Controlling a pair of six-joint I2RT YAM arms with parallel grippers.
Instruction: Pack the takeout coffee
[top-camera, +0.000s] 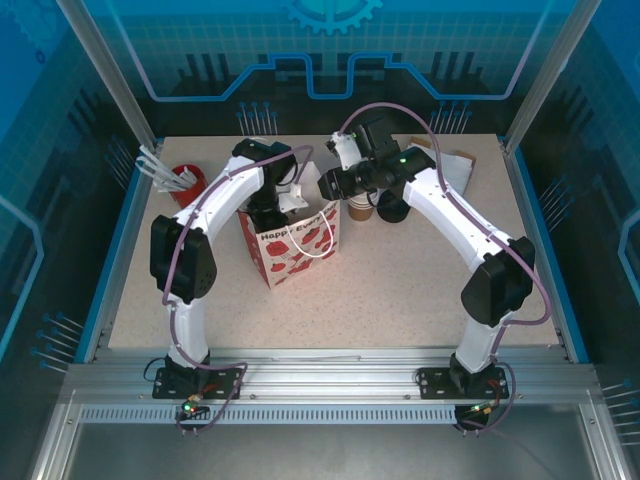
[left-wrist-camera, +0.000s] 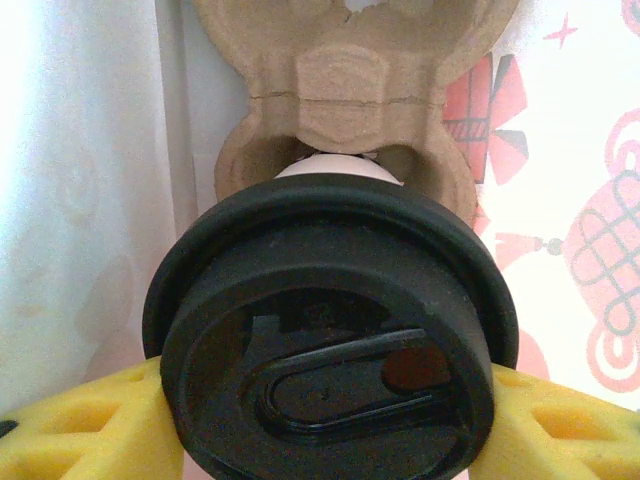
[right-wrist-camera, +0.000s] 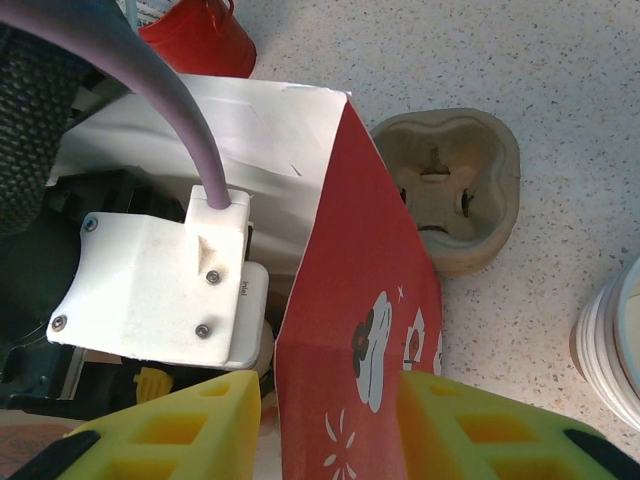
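My left fingers (left-wrist-camera: 80, 430) clasp the takeout coffee (left-wrist-camera: 330, 330) down inside the paper bag (right-wrist-camera: 350, 260) — a pulp tray (left-wrist-camera: 345, 90) lies just beyond it. My right fingers (right-wrist-camera: 170, 430) stand part open at the bag's red wall. Outside, a second pulp tray (right-wrist-camera: 450, 190) and white cups (right-wrist-camera: 610, 350) stand near on the surface (right-wrist-camera: 560, 80).

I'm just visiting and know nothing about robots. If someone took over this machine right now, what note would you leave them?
Left gripper: shut on the takeout coffee, held inside the gift bag, over the pulp carrier.
Right gripper: part open around the gift bag's wall, holding it open.
Done: coffee picked up and in the bag.
Left: seating is hidden; set it in the carrier, release, withdraw both arms.
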